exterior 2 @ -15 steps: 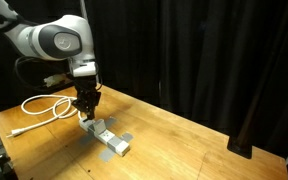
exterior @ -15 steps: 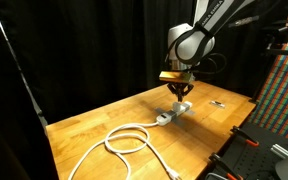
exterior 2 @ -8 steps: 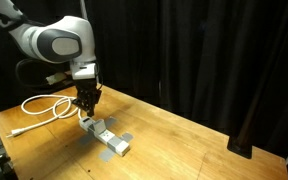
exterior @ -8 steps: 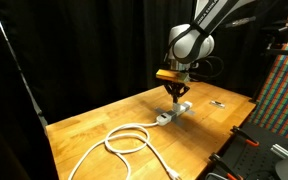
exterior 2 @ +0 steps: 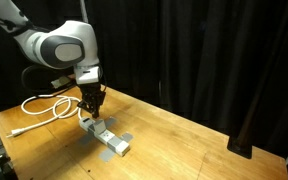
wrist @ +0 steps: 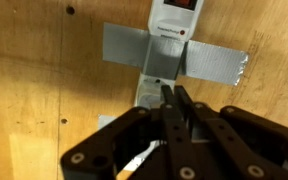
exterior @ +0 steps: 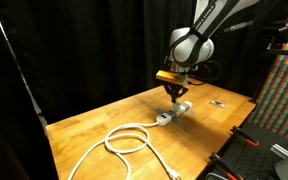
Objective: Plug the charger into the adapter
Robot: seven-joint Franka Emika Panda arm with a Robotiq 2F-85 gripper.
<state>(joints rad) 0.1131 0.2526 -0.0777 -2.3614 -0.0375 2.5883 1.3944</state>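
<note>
Charger (exterior 2: pixel 88 122) seemingly sat on the power strip (exterior 2: pixel 111 140) just below the gripper (wrist: pixel 175 97), whose fingers (wrist: pixel 185 108) were pinched together empty, so an off-centre press could tip it, leaving prongs half-seated, or drag the strip against its grey tape (wrist: pixel 212 62).

On the table (exterior 2: pixel 184 140), adapter (exterior 2: pixel 112 140) lies under pincer (exterior 2: pixel 94 109).
</note>
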